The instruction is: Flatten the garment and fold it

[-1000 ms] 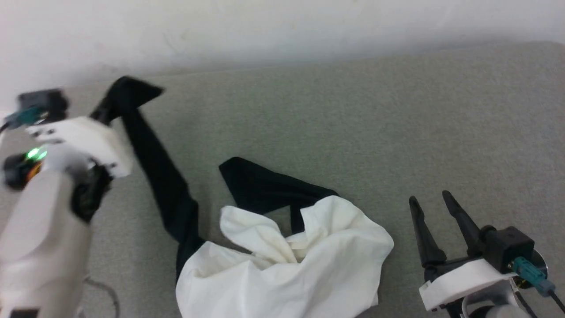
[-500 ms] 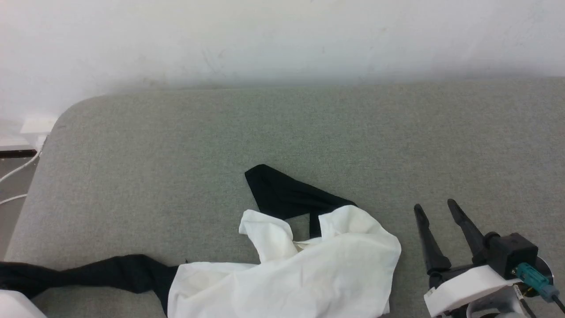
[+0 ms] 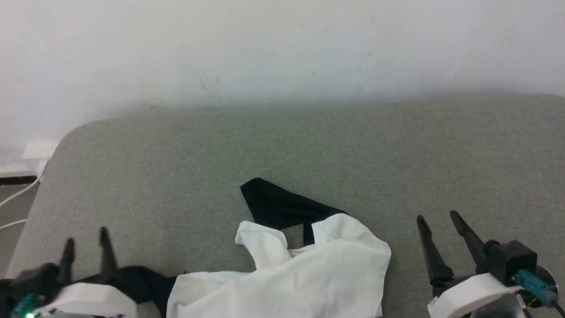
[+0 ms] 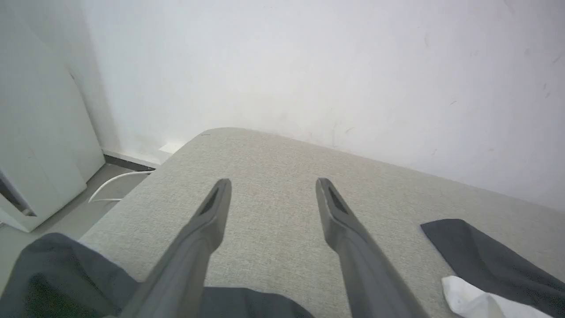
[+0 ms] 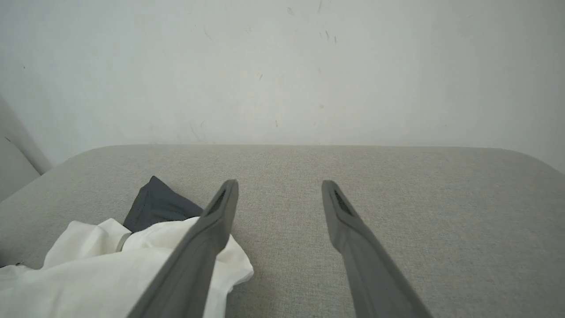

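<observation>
The garment [image 3: 304, 278] lies crumpled near the front edge of the grey padded surface [image 3: 309, 150]. Its white body is bunched up, and one black sleeve [image 3: 282, 205] pokes out behind it. The other black sleeve [image 3: 141, 282] stretches left along the front edge, under my left gripper [image 3: 86, 238]. That gripper is open with nothing between its fingers, and the left wrist view shows the left gripper [image 4: 273, 182] with the sleeve [image 4: 66, 269] lying below it. My right gripper [image 3: 437, 217] stands open to the right of the white cloth, apart from it. The right wrist view shows the right gripper [image 5: 279, 183] with the cloth [image 5: 101, 265] at its left.
A white wall [image 3: 282, 53] runs along the far edge of the surface. Past the rounded left corner are the floor, a white cable [image 4: 114, 183] and a white cabinet [image 4: 39, 154]. Bare grey surface spreads behind and to the right of the garment.
My left gripper carried a black sleeve from the far left down to the front edge, then opened and let it go. The head camera has shifted. The right gripper stayed open in place.
</observation>
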### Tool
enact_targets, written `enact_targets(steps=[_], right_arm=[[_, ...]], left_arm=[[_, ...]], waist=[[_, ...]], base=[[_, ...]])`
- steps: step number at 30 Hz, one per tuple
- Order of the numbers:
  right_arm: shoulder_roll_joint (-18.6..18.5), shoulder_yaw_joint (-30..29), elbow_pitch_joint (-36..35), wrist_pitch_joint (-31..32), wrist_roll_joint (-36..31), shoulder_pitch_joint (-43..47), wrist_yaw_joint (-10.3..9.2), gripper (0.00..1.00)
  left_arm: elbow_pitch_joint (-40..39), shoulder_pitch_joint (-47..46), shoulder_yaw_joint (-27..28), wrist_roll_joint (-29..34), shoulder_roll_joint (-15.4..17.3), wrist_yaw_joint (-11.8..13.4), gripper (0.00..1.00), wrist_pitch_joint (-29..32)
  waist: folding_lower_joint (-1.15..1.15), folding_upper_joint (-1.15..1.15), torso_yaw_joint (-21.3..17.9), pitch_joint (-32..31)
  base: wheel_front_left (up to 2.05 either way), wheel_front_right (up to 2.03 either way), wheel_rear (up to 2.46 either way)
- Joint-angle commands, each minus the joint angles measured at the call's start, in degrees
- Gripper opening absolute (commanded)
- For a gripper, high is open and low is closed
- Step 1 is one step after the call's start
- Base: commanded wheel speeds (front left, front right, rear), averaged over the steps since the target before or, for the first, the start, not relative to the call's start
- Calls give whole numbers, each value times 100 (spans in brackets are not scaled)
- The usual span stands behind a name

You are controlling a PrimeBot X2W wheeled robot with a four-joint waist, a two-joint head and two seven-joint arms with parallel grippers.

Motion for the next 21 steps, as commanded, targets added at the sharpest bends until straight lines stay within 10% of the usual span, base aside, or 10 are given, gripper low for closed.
enact_targets(steps=[1,12,21], right_arm=[[10,-27,-44,11,-31,51,-12,100],[10,-235,277,357,157,-35,-12,100],[-338,308,1554,2069,408,-1106,-12,100]], left_arm=[[-94,72,-100,114,-69,-54,100,-98],[-801,335,-838,1034,-504,-233,100,-438],[-890,203,-928,1304,-826,-483,100,-450]], waist=[[1,0,-22,-21],[1,0,107,-5],[1,0,560,185]], base=[[0,0,0],[0,0,0],[0,0,0]])
